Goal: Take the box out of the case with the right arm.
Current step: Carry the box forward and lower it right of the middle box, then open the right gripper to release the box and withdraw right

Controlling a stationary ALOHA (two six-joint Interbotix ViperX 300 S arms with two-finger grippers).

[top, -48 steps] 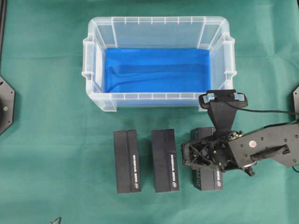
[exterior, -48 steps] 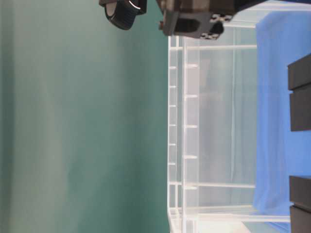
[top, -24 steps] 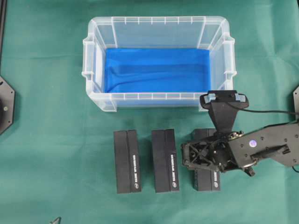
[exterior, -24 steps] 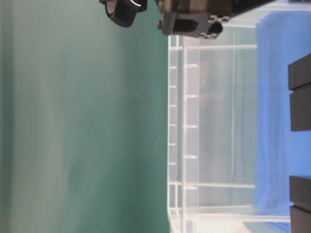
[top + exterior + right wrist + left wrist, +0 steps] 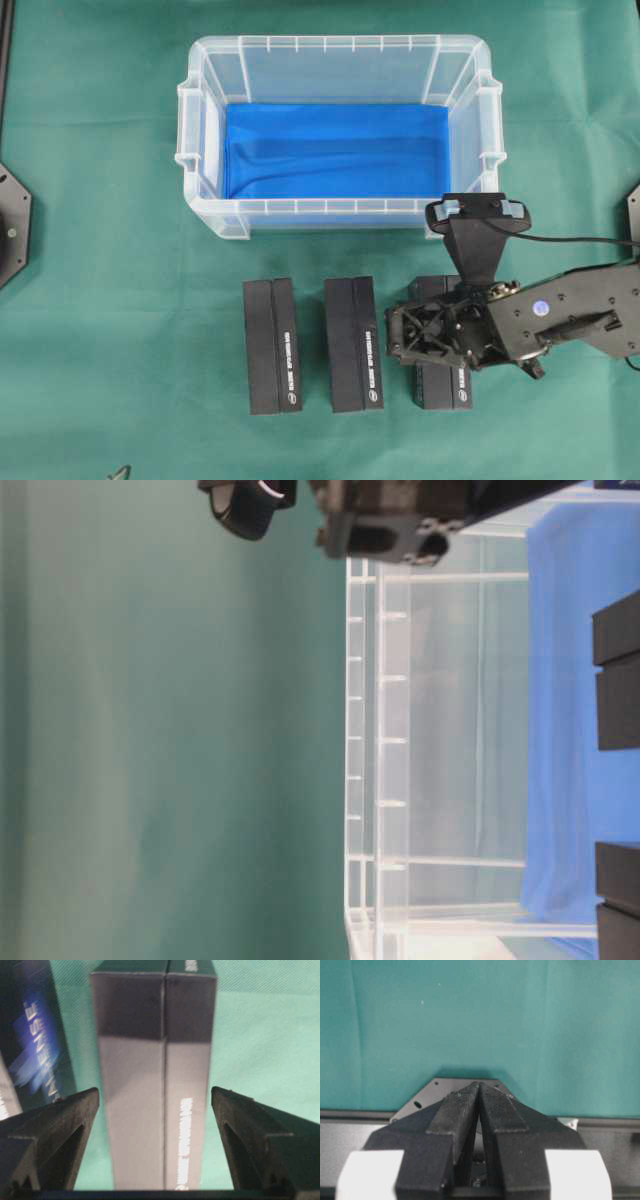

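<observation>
Beside box (image 5: 155, 1085), right claw (image 5: 155, 1105) fingers stand clear.

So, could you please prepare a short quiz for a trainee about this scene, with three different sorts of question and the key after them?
1. How many black boxes lie on the green cloth in front of the case?
2. True or false: a box is inside the case now.
3. The right gripper is: A) shut on the rightmost box; B) open, with one finger on each side of that box and a gap; C) inside the case.

Key:
1. Three: left box, middle box, and the rightmost box.
2. False; only the blue lining shows.
3. B.
</observation>
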